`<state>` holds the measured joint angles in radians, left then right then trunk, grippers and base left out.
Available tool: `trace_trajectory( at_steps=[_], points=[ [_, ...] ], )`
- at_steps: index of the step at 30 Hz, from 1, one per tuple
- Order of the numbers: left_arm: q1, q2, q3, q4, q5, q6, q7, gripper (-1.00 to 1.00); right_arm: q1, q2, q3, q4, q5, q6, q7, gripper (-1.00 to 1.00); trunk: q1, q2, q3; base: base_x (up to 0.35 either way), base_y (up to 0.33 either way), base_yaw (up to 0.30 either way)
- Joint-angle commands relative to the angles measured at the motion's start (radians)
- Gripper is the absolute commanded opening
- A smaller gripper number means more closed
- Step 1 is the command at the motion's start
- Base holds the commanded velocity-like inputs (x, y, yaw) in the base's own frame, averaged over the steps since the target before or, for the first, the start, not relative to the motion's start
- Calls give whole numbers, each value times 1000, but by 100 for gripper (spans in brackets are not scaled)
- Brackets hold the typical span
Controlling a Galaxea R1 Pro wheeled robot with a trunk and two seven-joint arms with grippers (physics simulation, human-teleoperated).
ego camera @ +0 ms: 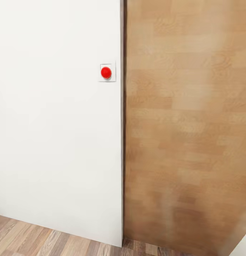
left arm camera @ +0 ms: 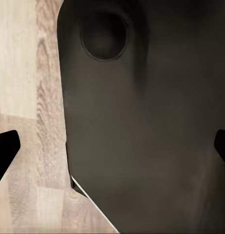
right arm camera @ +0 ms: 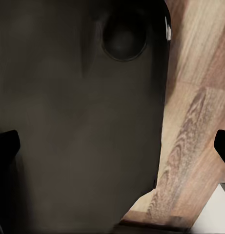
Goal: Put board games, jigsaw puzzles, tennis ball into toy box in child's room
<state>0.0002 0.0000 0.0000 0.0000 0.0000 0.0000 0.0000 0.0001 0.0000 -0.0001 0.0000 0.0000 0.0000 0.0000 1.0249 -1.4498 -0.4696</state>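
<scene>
Head view faces a white wall (ego camera: 55, 124) with a red button (ego camera: 106, 72) beside a wooden door (ego camera: 187, 128), no toys around, while both wrist views show spread, empty fingertips (left arm camera: 5, 148) (right arm camera: 6, 146) over plank floor (left arm camera: 24, 97).

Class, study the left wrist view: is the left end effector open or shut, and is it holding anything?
Open and empty. The left end effector shows its two dark fingertips at opposite edges, far apart, nothing gripped between them.

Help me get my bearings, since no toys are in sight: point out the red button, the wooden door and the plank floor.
red button (ego camera: 106, 72): head view, centre of the round red cap.
wooden door (ego camera: 187, 124): head view, middle of its brown panel.
plank floor (ego camera: 34, 240): head view, bare planks below the white wall.
</scene>
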Motion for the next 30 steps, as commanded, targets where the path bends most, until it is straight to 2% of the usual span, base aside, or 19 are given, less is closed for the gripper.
trace_trajectory(
  at_steps=[1, 6, 13, 20, 30],
  points=[
    [0, 0, 0, 0, 0, 0, 0, 100, 0, 0, 0, 0, 0, 0, 0, 100, 0, 0, 0, 0, 0, 0],
    [-2, -5, -1, -2, 0, 2, -2, 100, -2, 0, -1, 0, -3, 6, 5, 100, 0, 0, 0, 0, 0, 0],
    [-2, -13, -2, -3, -3, 2, -2, 100, -2, 35, -6, 0, -6, -2, 0, 100, 0, 0, 0, 0, 0, 0],
    [-2, -25, 7, -3, 3, 0, -2, 100, -2, 42, 2, 0, 3, -1, -4, 100, 0, 0, 0, 0, 0, 0],
    [-2, -22, 8, -2, 3, 1, -2, 100, -2, 45, -3, 0, -1, -4, -5, 100, 0, 0, 0, 0, 0, 0]
  ],
)
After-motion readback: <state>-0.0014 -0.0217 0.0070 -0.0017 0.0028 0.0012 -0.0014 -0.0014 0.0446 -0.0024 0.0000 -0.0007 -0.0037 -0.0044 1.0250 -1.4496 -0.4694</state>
